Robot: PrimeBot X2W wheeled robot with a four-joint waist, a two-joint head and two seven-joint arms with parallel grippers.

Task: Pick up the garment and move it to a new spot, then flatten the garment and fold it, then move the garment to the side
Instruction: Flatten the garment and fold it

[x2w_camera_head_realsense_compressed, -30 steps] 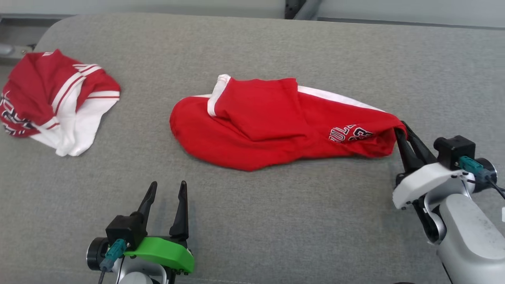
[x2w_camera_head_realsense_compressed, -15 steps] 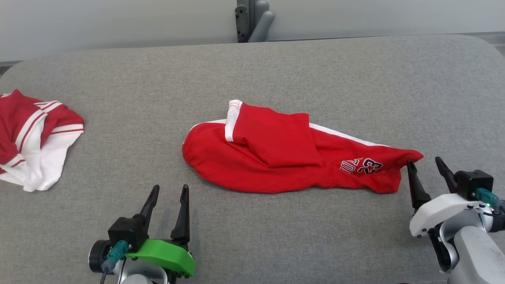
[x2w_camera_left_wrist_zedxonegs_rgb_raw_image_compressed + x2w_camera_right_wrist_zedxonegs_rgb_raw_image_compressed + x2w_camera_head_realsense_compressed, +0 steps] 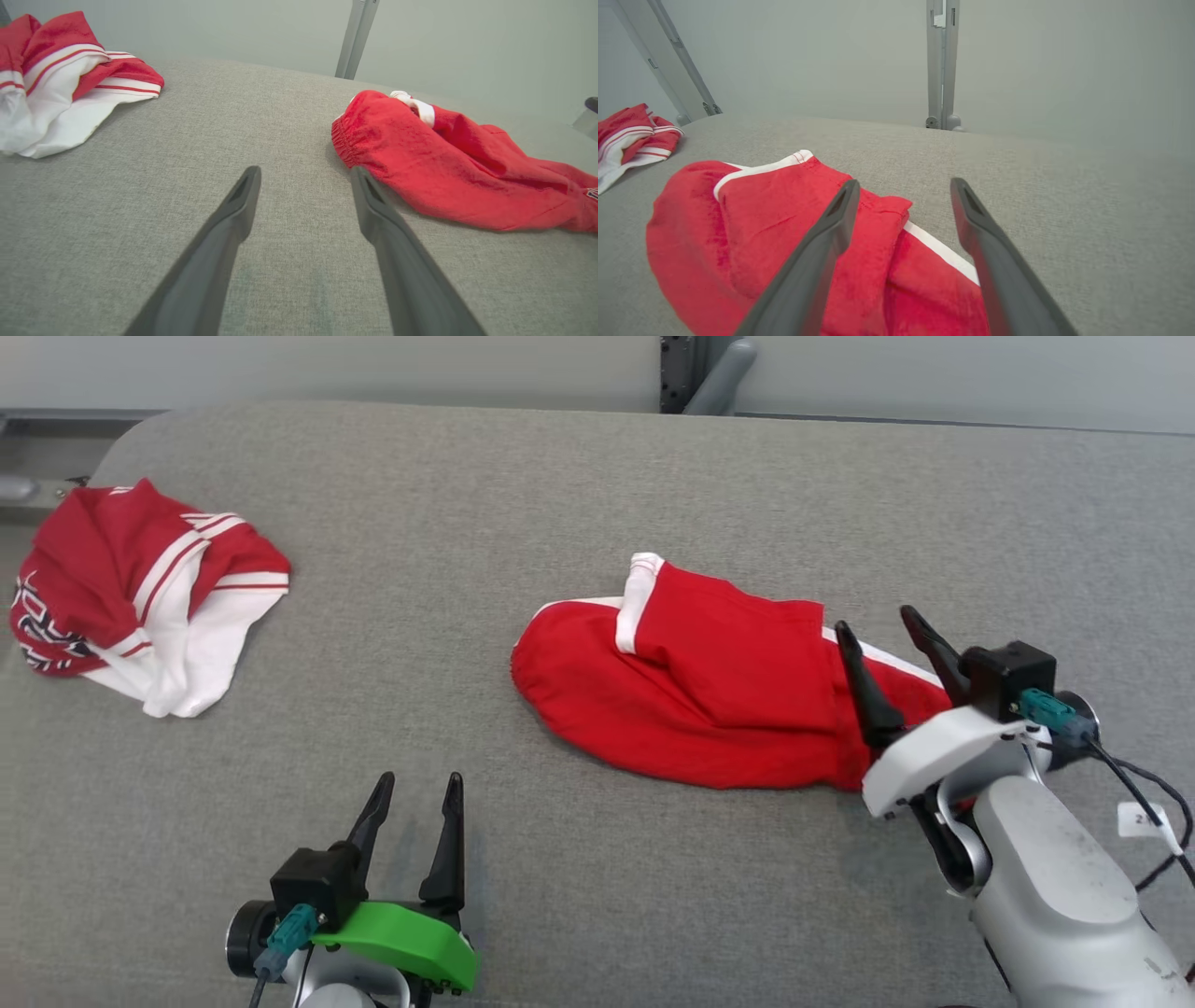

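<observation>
Lying on grey table was one red garment; right gripper hung over it, fingers apart; left gripper also spread.

You are looking at what reads as a robotics lab or test cell, not a home. The work surface is a broad pad covered in grey woven fabric, with rounded corners, set up like a bench. Behind it stands a plain, pale, evenly lit wall. A grey metal post rises against that wall with a small fitting at its foot. A second, slanted post stands by the far left corner; you can't tell from here whether the two belong to a frame or a door. On the pad lie red shorts and a crumpled red-and-white garment, well apart.
</observation>
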